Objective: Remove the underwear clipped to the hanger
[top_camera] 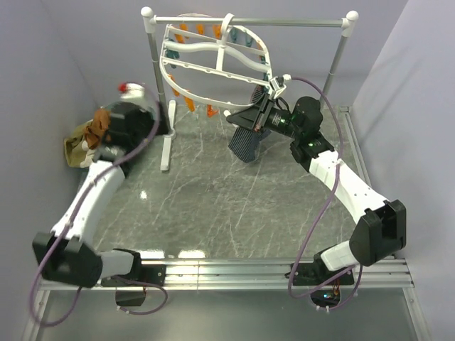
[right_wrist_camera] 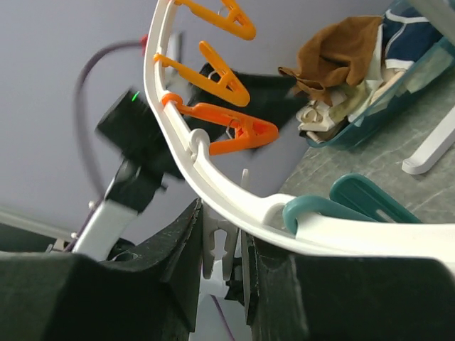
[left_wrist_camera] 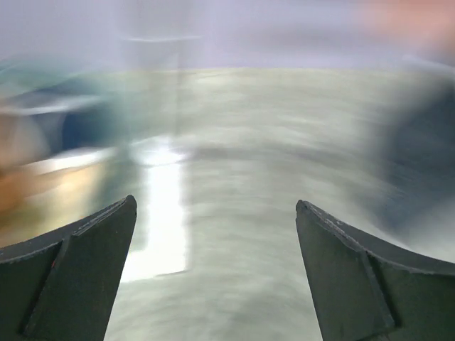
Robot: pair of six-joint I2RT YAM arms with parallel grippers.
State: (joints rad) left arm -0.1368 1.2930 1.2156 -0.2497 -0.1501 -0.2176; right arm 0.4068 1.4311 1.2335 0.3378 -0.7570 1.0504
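The white oval hanger [top_camera: 213,60] hangs from the rail with orange clothespins [right_wrist_camera: 234,131] and a teal one [right_wrist_camera: 355,202] on its rim [right_wrist_camera: 213,192]. My right gripper [right_wrist_camera: 224,249] is at the frame's lower right edge, shut on a white clip tab under the rim. A dark striped underwear [top_camera: 247,142] hangs just below that gripper. Brown, cream and navy underwear [right_wrist_camera: 341,50] lie piled at the left wall [top_camera: 85,138]. My left gripper [left_wrist_camera: 215,213] is open and holds nothing; its view is blurred by motion, and its arm [top_camera: 124,121] is beside the pile.
The silver-and-white rail stand [top_camera: 249,21] spans the back, its white foot [top_camera: 167,149] reaching onto the marble table. A teal bin [right_wrist_camera: 370,121] holds the pile. Walls close in on the left, the right and behind.
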